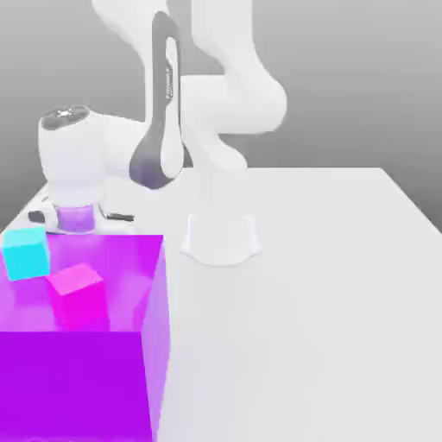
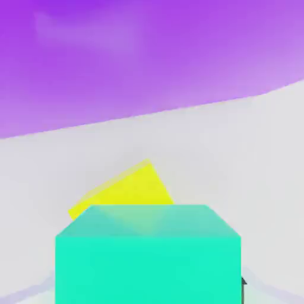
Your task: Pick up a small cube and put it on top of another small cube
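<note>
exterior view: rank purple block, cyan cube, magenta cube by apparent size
1. purple block, by far the largest.
2-3. magenta cube and cyan cube: close. Magenta looks slightly bigger, but it sits nearer the camera, so I would not rank them.

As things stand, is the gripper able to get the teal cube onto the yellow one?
Probably yes. In the hand view the teal cube sits right at the gripper, apparently held, and the yellow cube lies just beyond it on bare white table. The purple block stands farther back, apart.
</note>
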